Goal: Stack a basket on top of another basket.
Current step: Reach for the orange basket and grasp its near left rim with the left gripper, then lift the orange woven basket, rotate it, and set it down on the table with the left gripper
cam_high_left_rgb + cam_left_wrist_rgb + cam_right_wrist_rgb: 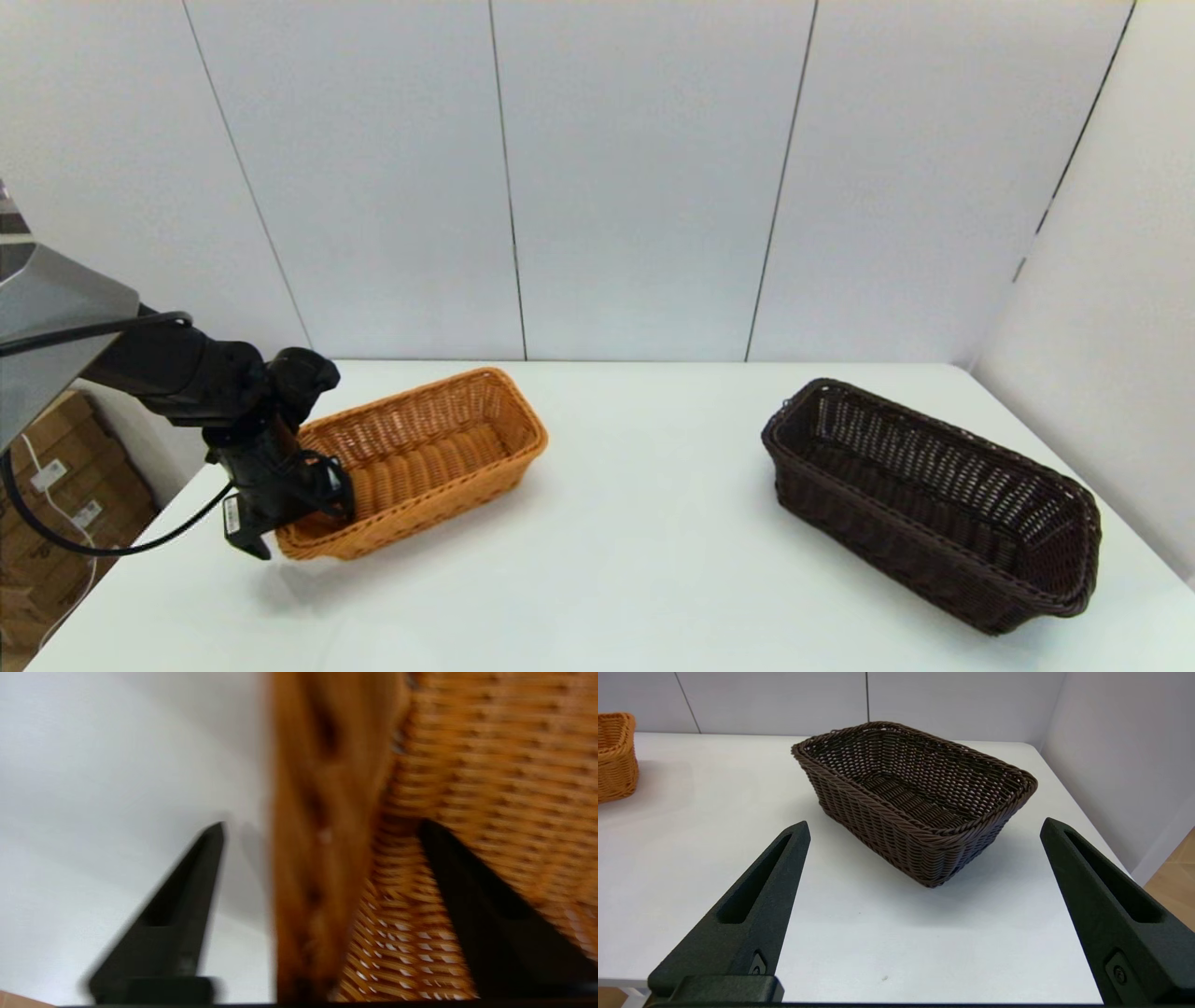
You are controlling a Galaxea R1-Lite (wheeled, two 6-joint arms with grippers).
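The orange-tan basket [429,457] sits at the left of the white table [635,579]. My left gripper [303,523] is at its near short end, open. In the left wrist view my left gripper [322,826] straddles the braided rim [322,788]: one finger [182,905] stands outside over the table and the other finger [476,905] is inside the orange basket [495,765]. The dark brown basket [934,504] rests at the right, untouched. My right gripper [925,822] hangs open before the dark basket [915,798], short of the table's front edge, and is outside the head view.
Grey wall panels close the back and right sides of the table. Cardboard boxes [56,523] stand on the floor beyond the table's left edge. A corner of the orange basket [614,756] shows far off in the right wrist view.
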